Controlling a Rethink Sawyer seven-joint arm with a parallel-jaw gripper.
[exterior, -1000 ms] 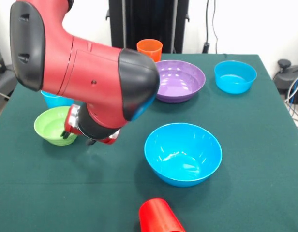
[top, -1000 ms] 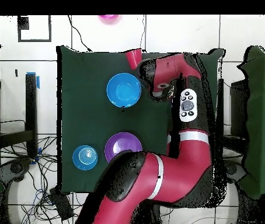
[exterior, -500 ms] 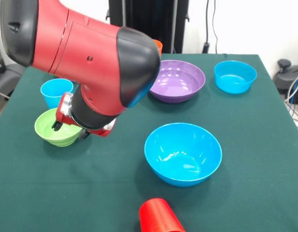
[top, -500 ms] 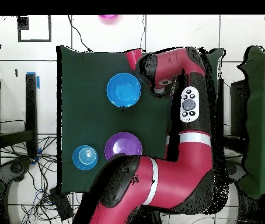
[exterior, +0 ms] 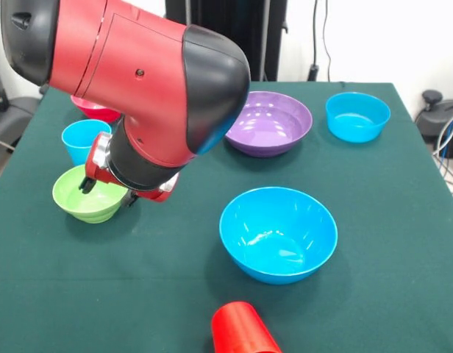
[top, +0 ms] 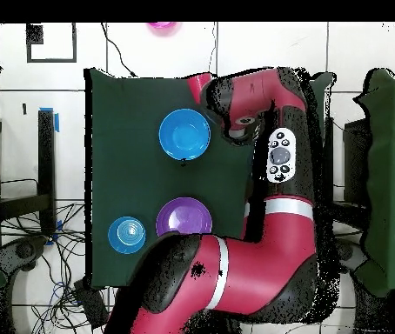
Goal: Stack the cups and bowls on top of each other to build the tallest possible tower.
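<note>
The red-and-black arm's gripper [exterior: 105,193] hovers above the small lime green plastic bowl [exterior: 88,194] — finger spread not discernible — while the big glossy blue bowl [exterior: 278,232], purple bowl [exterior: 270,122] and smaller blue bowl [exterior: 357,115] sit empty and apart, red tumbler [exterior: 241,330] lying at the table's [exterior: 403,279] near edge.

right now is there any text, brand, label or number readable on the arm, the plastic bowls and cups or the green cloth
None can be read.
Red and black robot arm: no lettering visible in the front view.
White button pad on the arm: round buttons only, any markings too small to read.
Glossy plastic bowls and cups, such as the large blue bowl and the purple bowl: plain, no print.
Dark green tablecloth: plain.
</note>
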